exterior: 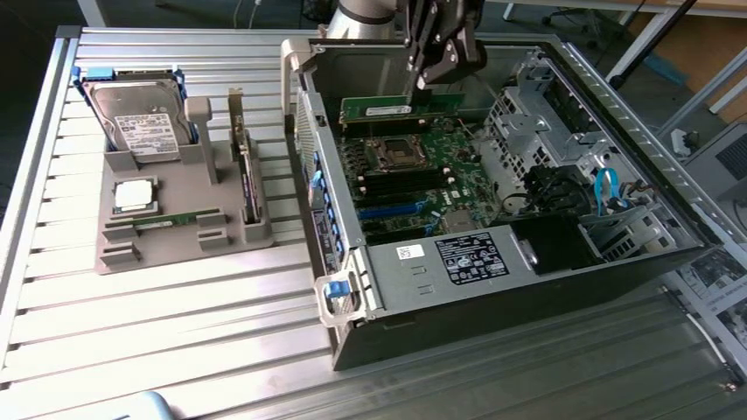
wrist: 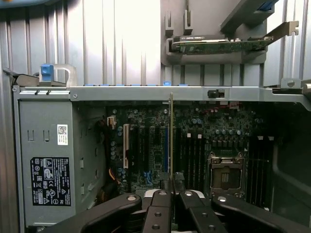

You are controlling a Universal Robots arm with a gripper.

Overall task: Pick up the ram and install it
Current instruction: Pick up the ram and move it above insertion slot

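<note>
One arm is at work over a slatted metal table (exterior: pixel 175 332). The open computer case (exterior: pixel 526 306) lies towards the table's edge on the exterior view's right. A grey fixture tray (exterior: pixel 175 249) lies towards the opposite edge. We note the motherboard (exterior: pixel 432 175) on the floor of the case, and a hard drive (exterior: pixel 140 122) standing at one end of the tray.

The gripper (exterior: pixel 429 83) hangs inside the case, over the edge of the board that lies opposite the labelled power-supply housing (exterior: pixel 467 258). Its fingers are drawn in narrow and clamp the ram (exterior: pixel 380 109). We see the stick held on edge, with its long side level and its white label facing the exterior camera. From the wrist it appears as a thin line rising from between the fingers (wrist: pixel 160 199), above the board and apart from it.

We judge the pick-up done and the installation in hand. The stick is carried but not yet seated.

Seating calls for the lower edge of the stick to run parallel to a black memory slot (exterior: pixel 403 184) beside the processor socket (exterior: pixel 391 150). It must sit directly above the slot before any downward press.
</note>
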